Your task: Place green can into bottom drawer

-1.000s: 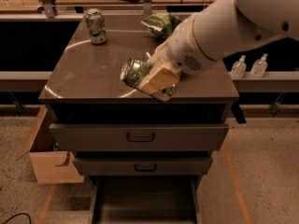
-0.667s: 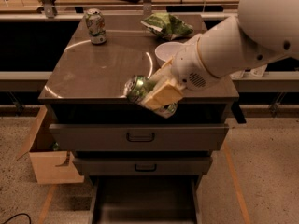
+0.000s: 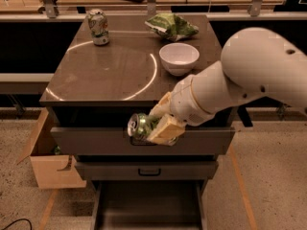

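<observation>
Down off the cabinet top (image 3: 105,71) comes the gripper (image 3: 162,123), clamped on the green can (image 3: 139,127) before the upper drawer front (image 3: 86,140), and I reckon releasing this high above the open bottom drawer (image 3: 144,210) could bounce it out.

Gripper: the gripper (image 3: 154,124) hangs in front of the upper drawer front (image 3: 91,140), clamped around the green can (image 3: 139,126), just off the cabinet top (image 3: 105,75).
Under gripper: free air, then the middle drawer front (image 3: 105,170).
Bottom drawer (image 3: 148,207): open from above, floor bare; thin side walls narrow the entry.
Left side: a cardboard box (image 3: 48,164) beside the cabinet.
Behind: bowl (image 3: 179,57), snack bag (image 3: 171,25) and silver can (image 3: 97,27), well apart.
</observation>
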{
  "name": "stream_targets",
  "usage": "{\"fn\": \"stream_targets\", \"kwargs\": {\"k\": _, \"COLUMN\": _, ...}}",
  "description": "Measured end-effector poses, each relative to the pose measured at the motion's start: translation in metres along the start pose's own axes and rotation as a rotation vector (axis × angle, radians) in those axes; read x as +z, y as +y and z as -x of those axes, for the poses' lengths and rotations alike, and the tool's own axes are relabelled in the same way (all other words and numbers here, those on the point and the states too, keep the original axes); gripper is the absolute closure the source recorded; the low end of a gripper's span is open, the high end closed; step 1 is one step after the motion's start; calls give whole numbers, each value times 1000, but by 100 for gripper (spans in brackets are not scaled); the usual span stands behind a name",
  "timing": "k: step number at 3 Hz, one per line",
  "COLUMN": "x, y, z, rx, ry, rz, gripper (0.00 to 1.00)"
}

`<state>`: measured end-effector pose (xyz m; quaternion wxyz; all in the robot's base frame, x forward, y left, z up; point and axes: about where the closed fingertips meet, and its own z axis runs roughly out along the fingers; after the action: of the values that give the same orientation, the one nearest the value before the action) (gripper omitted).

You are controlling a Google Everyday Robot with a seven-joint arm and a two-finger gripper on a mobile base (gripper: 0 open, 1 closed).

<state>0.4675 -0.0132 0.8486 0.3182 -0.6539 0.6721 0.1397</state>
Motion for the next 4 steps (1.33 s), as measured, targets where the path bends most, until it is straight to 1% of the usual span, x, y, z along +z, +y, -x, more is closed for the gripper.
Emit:
{"fn": "stream_targets", "kwargs": {"k": 1, "x": 33, "y": 24, "z": -22, "rx": -60, "ry": 37, "rz": 32, "gripper": 100}}
{"fn": "stream_targets", "kwargs": {"k": 2, "x": 33, "y": 24, "z": -22, "rx": -60, "ry": 37, "rz": 32, "gripper": 100}}
{"fn": "stream_targets", "kwargs": {"k": 3, "x": 55, "y": 33, "z": -36, "rx": -20, "ry": 45, "rz": 20, "gripper": 100}}
{"fn": "stream_targets", "kwargs": {"k": 4, "x": 104, "y": 42, "z": -60, "rx": -8, "ry": 68, "rz": 19, "gripper": 100}}
